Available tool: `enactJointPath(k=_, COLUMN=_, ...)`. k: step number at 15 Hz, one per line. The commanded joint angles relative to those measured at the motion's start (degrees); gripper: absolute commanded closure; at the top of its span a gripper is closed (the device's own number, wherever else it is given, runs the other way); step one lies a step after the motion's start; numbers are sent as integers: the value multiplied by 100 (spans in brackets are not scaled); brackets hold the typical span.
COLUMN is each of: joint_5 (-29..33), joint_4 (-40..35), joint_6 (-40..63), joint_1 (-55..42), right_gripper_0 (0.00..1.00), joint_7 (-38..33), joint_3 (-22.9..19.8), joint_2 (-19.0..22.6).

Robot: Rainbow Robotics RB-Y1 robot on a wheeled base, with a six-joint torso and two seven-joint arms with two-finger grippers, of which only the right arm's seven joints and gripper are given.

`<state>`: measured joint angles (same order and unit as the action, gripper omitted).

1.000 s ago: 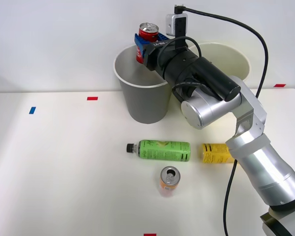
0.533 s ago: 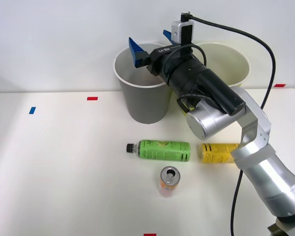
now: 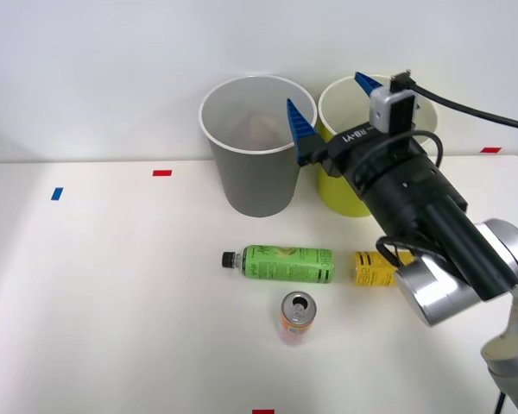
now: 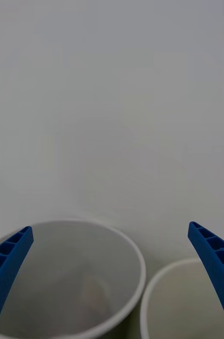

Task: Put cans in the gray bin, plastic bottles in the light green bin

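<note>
The gray bin (image 3: 250, 172) stands at the back of the table, with the light green bin (image 3: 341, 194) to its right. My right gripper (image 3: 332, 105) hangs open and empty above the gap between their rims. In the right wrist view, the gripper (image 4: 109, 226) points level at the back wall, with the gray bin (image 4: 135, 259) and the light green bin (image 4: 157, 283) at the bottom; a faint pale shape lies deep in the gray one. A green-label plastic bottle (image 3: 285, 265) lies on its side mid-table. A yellow-label bottle (image 3: 373, 267) lies to its right, partly behind my arm. An orange-and-white can (image 3: 298, 315) stands in front of them.
The white table (image 3: 112, 302) carries small tape marks: red (image 3: 161, 172) and blue (image 3: 56, 193) at the left, red (image 3: 263, 411) at the front edge, red (image 3: 490, 149) at the far right. My arm (image 3: 449, 250) covers the right side.
A second ago my gripper held a red can over the gray bin. It opened, the can dropped out of sight, and the arm has drawn back to the right.
</note>
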<state>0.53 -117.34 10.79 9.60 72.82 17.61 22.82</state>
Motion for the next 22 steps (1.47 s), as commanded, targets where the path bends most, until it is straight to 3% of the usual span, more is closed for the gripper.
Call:
enactJointPath(k=1, joint_5=0, joint_4=-456, joint_6=-429, joint_1=-1075, right_gripper_0=0, joint_7=-49, joint_3=-302, joint_2=100)
enactJointPath(k=6, joint_5=-114, joint_4=-632, joint_6=-1756, joint_1=-2674, right_gripper_0=0, joint_7=-172, joint_3=-829, joint_2=-59)
enactJointPath(k=10, joint_5=-141, joint_4=-632, joint_6=-2239, joint_1=-3799, right_gripper_0=0, joint_7=-180, joint_3=-1111, joint_2=-674)
enactJointPath(k=15, joint_5=-194, joint_4=-623, joint_6=-2274, joint_1=-4757, right_gripper_0=0, joint_7=-242, joint_3=-1330, joint_2=-1465)
enactJointPath(k=22, joint_5=-238, joint_4=-623, joint_6=-2248, joint_1=-5496, right_gripper_0=0, joint_7=-321, joint_3=-1620, joint_2=-1676)
